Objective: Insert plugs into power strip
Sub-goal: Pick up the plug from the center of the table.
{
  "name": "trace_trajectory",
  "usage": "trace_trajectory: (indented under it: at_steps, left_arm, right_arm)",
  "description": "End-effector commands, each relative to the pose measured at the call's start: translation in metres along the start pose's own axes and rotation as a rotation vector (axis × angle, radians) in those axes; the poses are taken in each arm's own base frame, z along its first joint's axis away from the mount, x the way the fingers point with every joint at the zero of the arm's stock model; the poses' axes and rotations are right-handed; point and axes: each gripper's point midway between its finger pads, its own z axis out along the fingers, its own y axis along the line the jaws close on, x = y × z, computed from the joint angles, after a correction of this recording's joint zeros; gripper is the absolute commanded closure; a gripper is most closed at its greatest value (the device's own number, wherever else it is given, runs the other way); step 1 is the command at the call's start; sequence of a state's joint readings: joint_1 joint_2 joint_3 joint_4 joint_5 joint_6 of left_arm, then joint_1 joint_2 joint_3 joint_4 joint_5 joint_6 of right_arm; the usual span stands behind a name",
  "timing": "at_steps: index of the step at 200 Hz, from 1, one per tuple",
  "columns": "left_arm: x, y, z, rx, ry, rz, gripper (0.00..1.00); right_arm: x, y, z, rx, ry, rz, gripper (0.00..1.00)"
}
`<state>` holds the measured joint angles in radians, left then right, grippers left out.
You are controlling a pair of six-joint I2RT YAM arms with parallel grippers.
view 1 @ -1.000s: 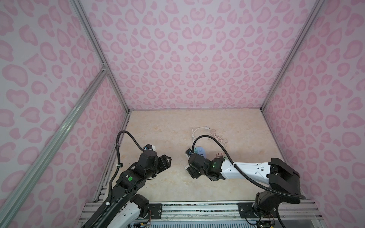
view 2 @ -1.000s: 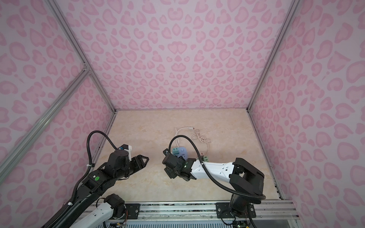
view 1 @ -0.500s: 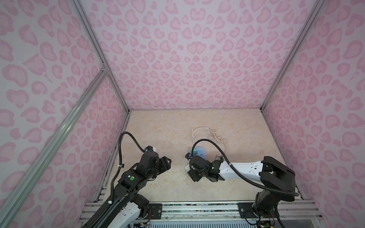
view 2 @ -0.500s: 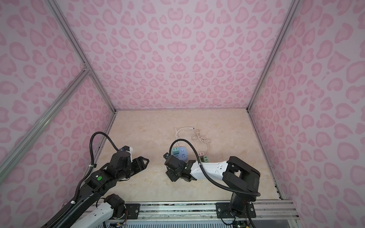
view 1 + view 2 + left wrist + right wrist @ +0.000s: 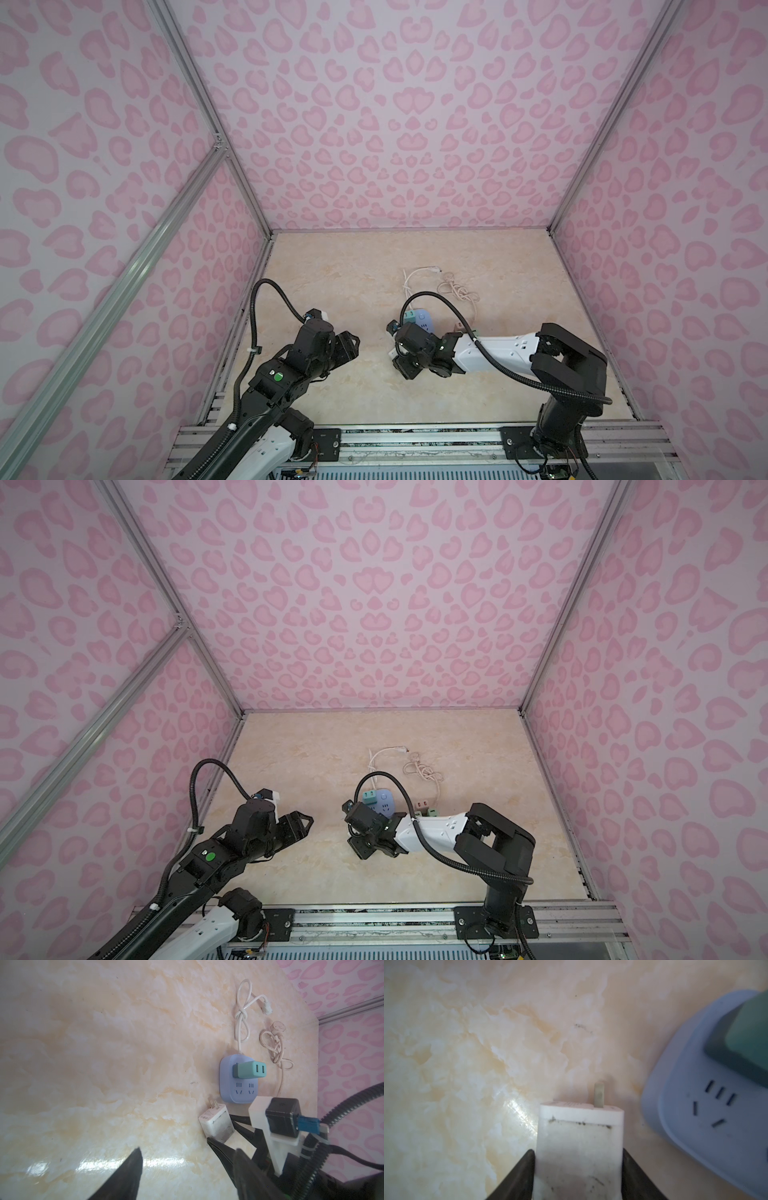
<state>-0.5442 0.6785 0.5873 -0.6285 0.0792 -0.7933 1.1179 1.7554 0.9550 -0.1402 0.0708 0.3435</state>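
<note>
The lavender power strip (image 5: 239,1082) lies flat on the marble floor, with a teal plug (image 5: 249,1071) seated in its far sockets. In both top views the strip (image 5: 424,320) (image 5: 384,800) shows just beyond the right wrist. A scuffed white square plug (image 5: 579,1147) lies on the floor beside the strip (image 5: 716,1105), prongs pointing away from the wrist. My right gripper (image 5: 578,1152) has both fingers pressed against its sides. My left gripper (image 5: 174,1145) stands open and empty, to the left of the white plug (image 5: 216,1124).
A pinkish-tan plug (image 5: 423,804) and a mint green plug (image 5: 433,811) sit behind the right forearm. A white cable (image 5: 409,278) and a knotted beige cable (image 5: 457,291) lie beyond the strip. Pink patterned walls enclose the floor on three sides.
The right gripper's jaws have narrowed onto the white plug, and that arm shifted slightly toward the front. The left arm hardly moved, still open.
</note>
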Motion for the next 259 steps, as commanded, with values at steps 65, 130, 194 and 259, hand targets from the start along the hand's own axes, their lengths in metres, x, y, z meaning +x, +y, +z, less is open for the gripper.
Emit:
trace_trajectory:
  at_steps: [65,130,194,259]
  left_arm:
    - [0.0,-0.008,0.014,0.035,0.012,-0.04,0.29]
    - [0.009,-0.012,0.023,0.078,0.048,-0.053,0.3]
    - [0.018,-0.029,0.021,0.196,0.085,-0.036,0.3]
    - [0.039,-0.055,0.02,0.343,0.202,-0.008,0.31]
  right_arm:
    - [0.006,0.004,-0.009,-0.004,0.033,-0.062,0.78]
    - [0.004,0.029,-0.038,-0.108,-0.014,-0.188,1.0]
    - [-0.002,0.051,-0.058,-0.249,-0.113,-0.234,1.0]
    - [-0.024,0.047,-0.081,-0.212,-0.175,-0.231,1.0]
